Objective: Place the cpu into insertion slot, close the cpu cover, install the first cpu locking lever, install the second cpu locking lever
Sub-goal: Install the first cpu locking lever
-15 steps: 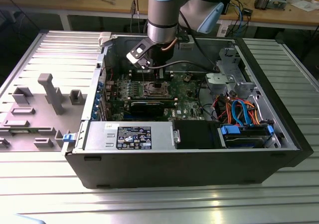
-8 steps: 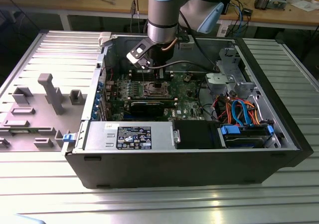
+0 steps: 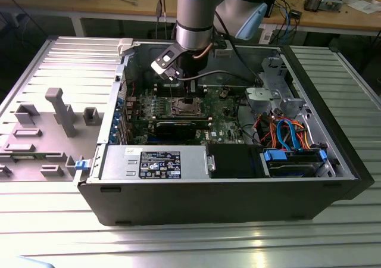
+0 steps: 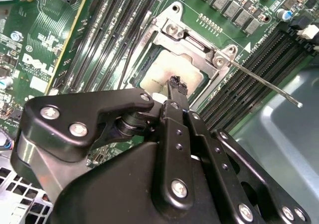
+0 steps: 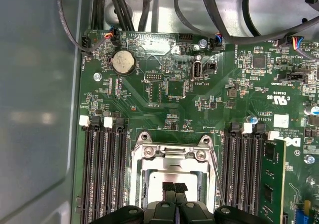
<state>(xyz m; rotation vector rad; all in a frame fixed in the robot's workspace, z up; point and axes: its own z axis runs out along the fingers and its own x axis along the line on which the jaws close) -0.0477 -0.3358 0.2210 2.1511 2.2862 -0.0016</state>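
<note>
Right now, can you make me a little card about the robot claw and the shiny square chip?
Claw: black gripper, fingers shut, tips over the chip
Chip: flat square cpu, dull silver top, lying flat under the claw
Cover: silvery grey metal frame, down around the chip
Lever: thin metal rod, sticking out from the cover's corner
Board: green circuit board underneath

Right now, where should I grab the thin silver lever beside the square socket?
Probably the free tip of the thin silver lever, from above: its other end is pinned at the grey socket frame; the tip reaches past black memory slots.
</note>
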